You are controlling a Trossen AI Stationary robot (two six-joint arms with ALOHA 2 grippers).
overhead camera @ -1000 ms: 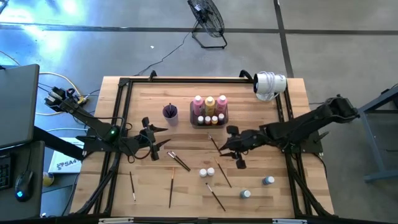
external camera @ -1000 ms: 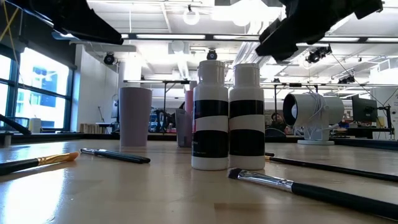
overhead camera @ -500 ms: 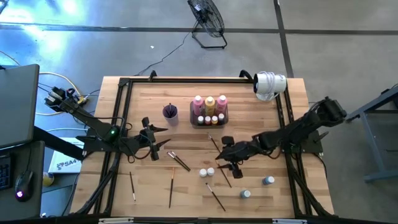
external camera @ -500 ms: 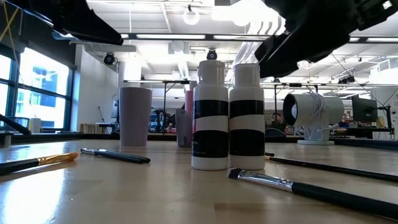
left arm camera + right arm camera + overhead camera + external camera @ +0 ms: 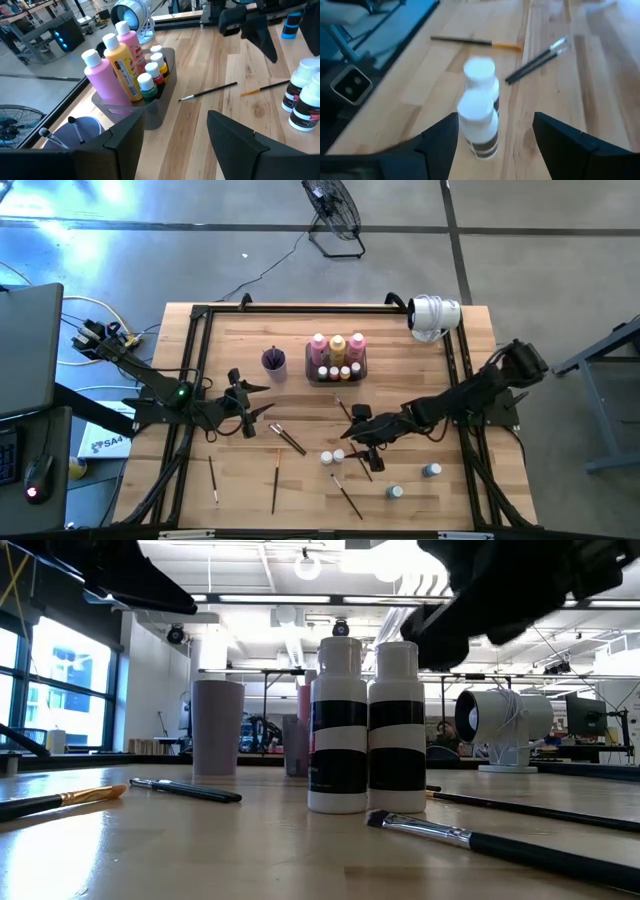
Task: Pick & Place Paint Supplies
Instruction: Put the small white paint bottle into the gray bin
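Wooden table (image 5: 250,330) is holding 2 white-capped bottles (image 5: 332,456) touching; right gripper (image 5: 352,442), jaws wide, is nearing them, risking knocking 1 over. Left gripper (image 5: 250,412) is waiting open.

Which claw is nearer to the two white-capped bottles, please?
Right. The right claw hovers beside the white-capped bottles; the left claw waits far off, near the purple cup.

I saw a pale planked wood table (image 5: 250,330), smooth with a slight sheen; the white-capped bottles (image 5: 365,730) looked glossy plastic, the tray (image 5: 155,107) matt grey plastic.
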